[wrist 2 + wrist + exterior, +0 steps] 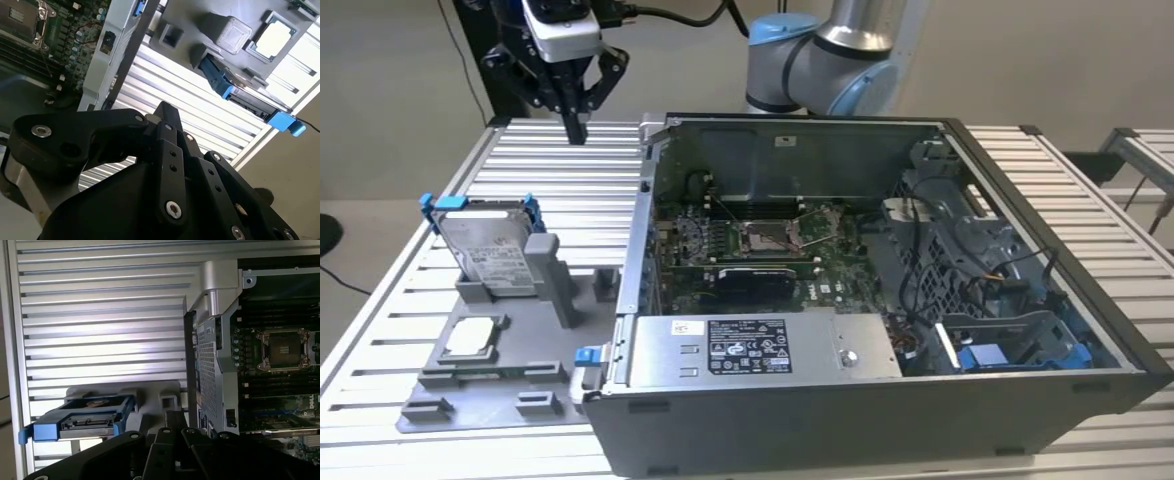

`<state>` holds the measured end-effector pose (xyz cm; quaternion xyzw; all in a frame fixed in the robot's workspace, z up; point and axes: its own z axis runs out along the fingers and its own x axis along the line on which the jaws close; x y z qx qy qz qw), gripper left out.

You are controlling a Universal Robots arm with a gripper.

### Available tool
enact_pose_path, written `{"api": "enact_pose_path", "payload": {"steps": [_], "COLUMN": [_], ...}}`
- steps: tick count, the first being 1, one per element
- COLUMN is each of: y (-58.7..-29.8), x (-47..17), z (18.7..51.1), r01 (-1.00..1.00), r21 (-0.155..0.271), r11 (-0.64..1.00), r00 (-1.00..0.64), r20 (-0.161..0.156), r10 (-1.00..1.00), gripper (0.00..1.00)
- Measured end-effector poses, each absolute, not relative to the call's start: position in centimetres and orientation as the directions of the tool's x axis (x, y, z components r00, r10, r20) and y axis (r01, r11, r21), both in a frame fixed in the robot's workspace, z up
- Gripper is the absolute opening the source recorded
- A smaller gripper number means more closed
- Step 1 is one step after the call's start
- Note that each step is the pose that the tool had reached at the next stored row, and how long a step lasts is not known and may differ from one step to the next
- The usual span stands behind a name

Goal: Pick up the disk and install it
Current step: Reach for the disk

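— Where do we find the hand [574,128]?
— Over the far part of the slatted counter [547,170], on the exterior view's left. Its black fingers are drawn together to a point, and we see nothing between them (the second wrist view [164,107] agrees).
— And the disk?
— We see the disk [491,245] well apart from the hand, nearer in the scene. It stands on edge in a grey stand [467,395], with its blue bracket around it. In the first wrist view the disk [90,417] appears edge-on.
— What else do we have nearby?
— A square silver chip [471,335] lies flat on the stand, just in front of the disk. The open computer case [881,400] sits just beside the stand, on the exterior view's right.
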<state>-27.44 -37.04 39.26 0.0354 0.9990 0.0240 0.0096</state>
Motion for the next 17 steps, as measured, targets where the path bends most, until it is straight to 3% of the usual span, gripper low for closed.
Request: {"api": "enact_pose_path", "payload": {"steps": [17], "y": [-36.9], "x": [-29.6], "z": [39.3], "r01": [0.070], "r21": [0.049], "r11": [0.996], "r00": [-0.997], "r20": [-0.017], "r10": [0.071], "gripper": [0.00]}}
